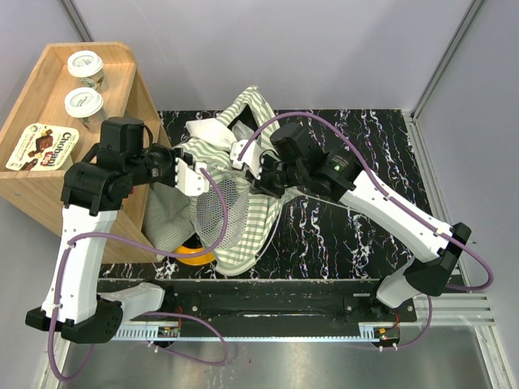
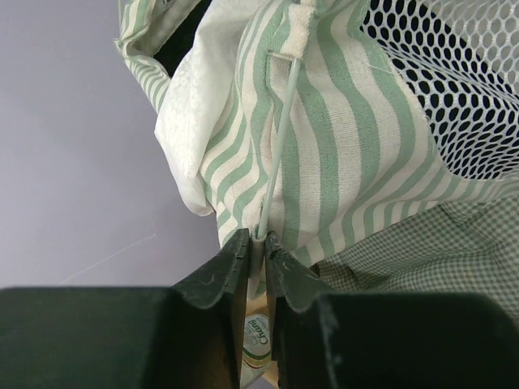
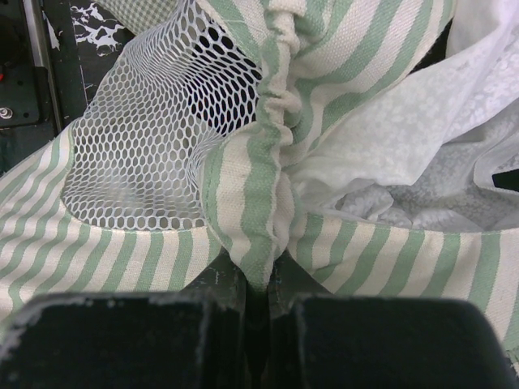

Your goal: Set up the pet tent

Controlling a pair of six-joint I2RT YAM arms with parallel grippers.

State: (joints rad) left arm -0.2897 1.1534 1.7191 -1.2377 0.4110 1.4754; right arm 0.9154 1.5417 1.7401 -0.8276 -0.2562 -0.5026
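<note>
At the left edge of the one pet tent (image 1: 251,231), held up collapsed over the desk (image 1: 340,235) between two arms, the left fingers (image 2: 227,267) pinch the end of one thin pole (image 2: 280,138); its long axis runs straight away from them into a fabric pocket (image 2: 293,36). Farther across the tent, the right fingers (image 3: 212,296) are pressed together on a gathered seam beside its single mesh window (image 3: 138,138). Both arms hold it.
</note>
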